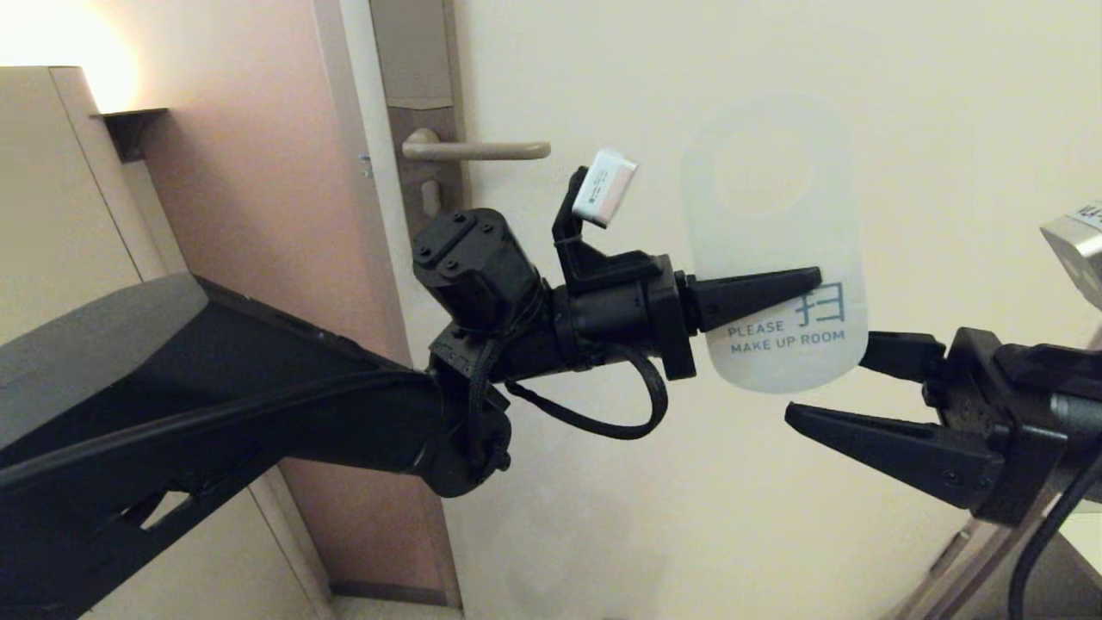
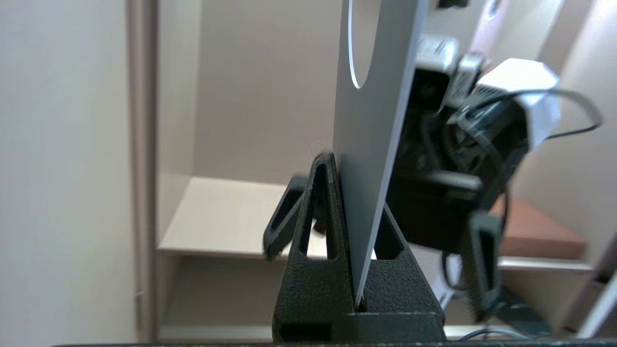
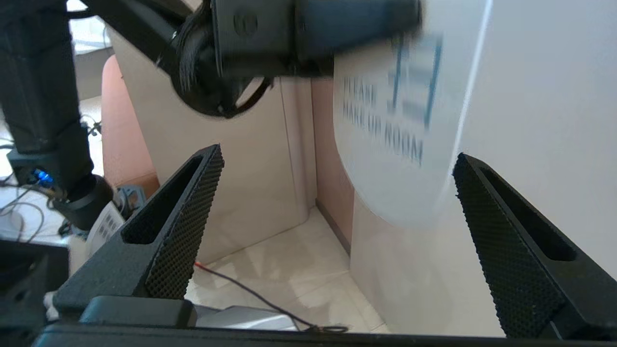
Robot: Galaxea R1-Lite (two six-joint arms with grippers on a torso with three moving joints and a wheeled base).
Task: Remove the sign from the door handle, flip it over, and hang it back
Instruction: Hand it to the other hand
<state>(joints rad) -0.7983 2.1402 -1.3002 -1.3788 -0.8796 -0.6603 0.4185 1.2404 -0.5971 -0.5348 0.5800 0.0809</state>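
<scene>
Left gripper (image 1: 818,277) has its jaws clenched on the sign (image 1: 770,241), white "PLEASE MAKE UP ROOM" side showing, held up against the pale door, well right of the door handle (image 1: 478,151). Right gripper (image 1: 822,379) sits just below-right, jaws spread wide, empty.

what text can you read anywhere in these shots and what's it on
"PLEASE MAKE UP ROOM": dark print on the white face of the sign, held by the left gripper.
A large dark character above those words, partly behind the gripper: not fully readable.
Small label on the left wrist camera: too small to read.
</scene>
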